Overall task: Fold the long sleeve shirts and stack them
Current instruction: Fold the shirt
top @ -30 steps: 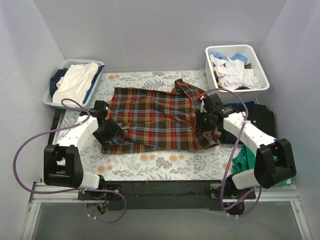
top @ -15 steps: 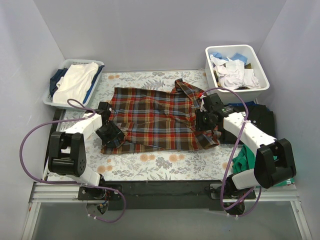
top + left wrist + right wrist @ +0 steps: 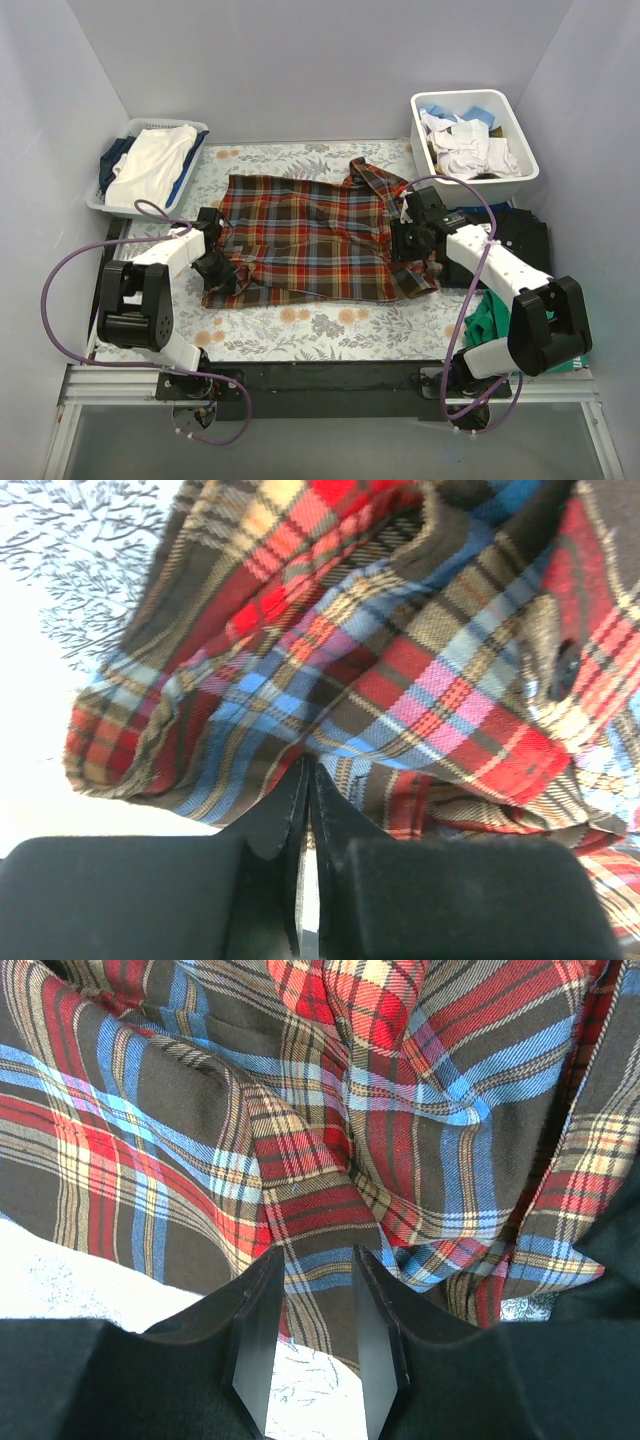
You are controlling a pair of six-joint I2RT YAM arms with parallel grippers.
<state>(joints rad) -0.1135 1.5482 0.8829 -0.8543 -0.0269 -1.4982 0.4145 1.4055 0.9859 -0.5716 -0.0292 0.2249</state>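
The plaid long sleeve shirt lies spread on the floral table, collar toward the back right. My left gripper is at its near-left corner. In the left wrist view the gripper is shut, its tips pinching the hem of the plaid shirt. My right gripper is at the shirt's right side. In the right wrist view the gripper stands part closed, with nothing in the gap between its pads. Black folded garments lie at the right, partly under the right arm.
A white bin of light clothes stands at the back right. A basket with white and blue clothes sits at the back left. Green cloth lies by the right arm's base.
My left arm has drawn in toward the shirt's near-left corner and its gripper has shut on the hem. The right arm and the shirt's right side have not moved.
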